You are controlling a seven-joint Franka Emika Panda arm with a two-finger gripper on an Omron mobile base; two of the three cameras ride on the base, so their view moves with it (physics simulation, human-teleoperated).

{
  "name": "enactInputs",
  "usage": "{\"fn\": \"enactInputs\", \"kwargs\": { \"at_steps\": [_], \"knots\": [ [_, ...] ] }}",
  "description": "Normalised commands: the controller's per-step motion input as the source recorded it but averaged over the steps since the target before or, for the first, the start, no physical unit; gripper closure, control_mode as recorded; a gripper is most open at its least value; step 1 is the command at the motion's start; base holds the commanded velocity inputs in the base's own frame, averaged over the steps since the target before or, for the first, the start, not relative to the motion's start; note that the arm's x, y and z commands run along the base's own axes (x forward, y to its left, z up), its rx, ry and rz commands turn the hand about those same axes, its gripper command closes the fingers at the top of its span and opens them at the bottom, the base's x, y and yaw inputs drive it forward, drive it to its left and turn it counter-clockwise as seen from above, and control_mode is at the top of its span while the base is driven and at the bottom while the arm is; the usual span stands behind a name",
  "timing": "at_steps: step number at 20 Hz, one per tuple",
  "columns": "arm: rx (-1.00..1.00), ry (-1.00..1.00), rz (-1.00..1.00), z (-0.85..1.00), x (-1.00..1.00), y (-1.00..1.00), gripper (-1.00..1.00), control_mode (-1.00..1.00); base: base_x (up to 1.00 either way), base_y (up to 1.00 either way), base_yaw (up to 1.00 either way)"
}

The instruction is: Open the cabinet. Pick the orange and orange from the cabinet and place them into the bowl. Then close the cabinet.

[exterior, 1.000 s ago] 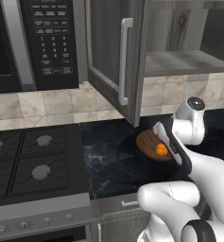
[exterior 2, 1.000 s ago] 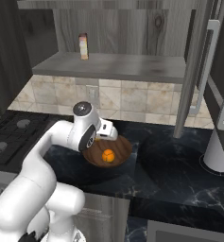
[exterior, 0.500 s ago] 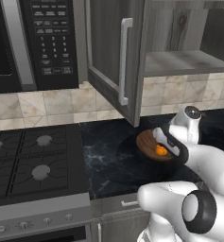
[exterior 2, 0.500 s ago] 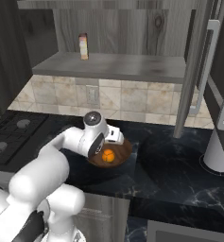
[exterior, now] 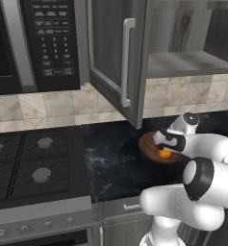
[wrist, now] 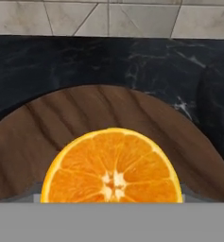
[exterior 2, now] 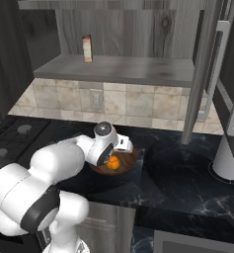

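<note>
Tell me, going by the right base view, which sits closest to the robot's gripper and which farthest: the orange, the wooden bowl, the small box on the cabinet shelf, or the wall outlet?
1. The orange, right under the gripper, lying in the bowl.
2. The wooden bowl, on the dark counter around the orange.
3. The wall outlet, on the tiled wall behind the bowl.
4. The small box, upright on the cabinet shelf, above.

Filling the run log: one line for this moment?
cabinet: doors open | orange: in wooden bowl | gripper: open, over bowl | second orange: not seen
</note>
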Motion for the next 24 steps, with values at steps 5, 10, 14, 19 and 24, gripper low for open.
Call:
{"fn": "enactInputs", "kwargs": {
  "at_steps": [5, 10, 14, 19, 24],
  "knots": [
    [-0.01, -0.03, 0.0, -0.3, 0.39, 0.0, -1.0, -1.0, 0.0, 0.0, 0.0],
    [0.0, -0.04, 0.0, -0.25, 0.34, -0.01, -1.0, -1.0, 0.0, 0.0, 0.0],
    [0.0, 0.0, 0.0, -0.11, 0.27, -0.02, -1.0, -1.0, 0.0, 0.0, 0.0],
    [0.0, -0.06, 0.0, 0.02, 0.02, -0.03, -1.0, -1.0, 0.0, 0.0, 0.0],
    [0.0, -0.21, 0.0, 0.55, -0.24, -0.01, -1.0, -1.0, 0.0, 0.0, 0.0]
  ]
}}
